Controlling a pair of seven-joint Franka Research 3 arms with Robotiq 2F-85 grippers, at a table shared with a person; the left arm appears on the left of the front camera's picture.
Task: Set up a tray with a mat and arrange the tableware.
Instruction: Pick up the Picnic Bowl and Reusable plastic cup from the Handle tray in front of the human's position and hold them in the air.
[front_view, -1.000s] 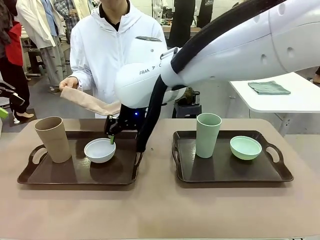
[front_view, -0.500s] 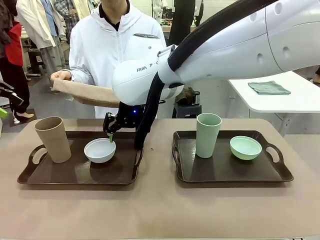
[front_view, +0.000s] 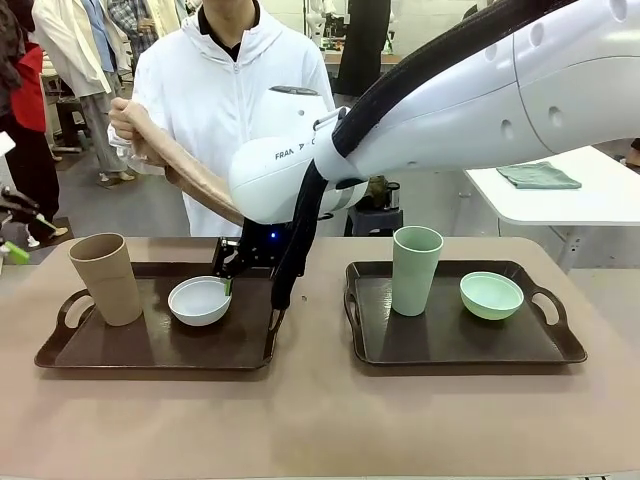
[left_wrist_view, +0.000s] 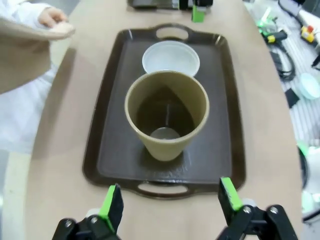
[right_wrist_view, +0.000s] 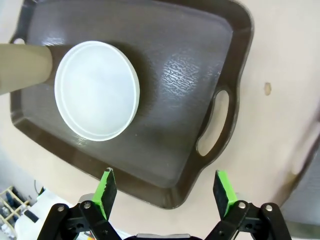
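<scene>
"FRAN" lettering on right arm, right hand spread near white bowl

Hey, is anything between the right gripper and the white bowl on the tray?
Nothing visible does. The right gripper hangs open over the edge of the tray, and the white bowl lies uncovered just ahead, with only bare tray between. The tan cup stands beyond the bowl, out of the path.

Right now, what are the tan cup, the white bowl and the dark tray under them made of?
The tan cup looks like matte plastic: smooth, dull, thin-rimmed walls. The white bowl seems plastic too, though its even, soft sheen could be ceramic. The dark tray looks like moulded plastic, with a pebbled, shiny floor and cut-out handles.
</scene>
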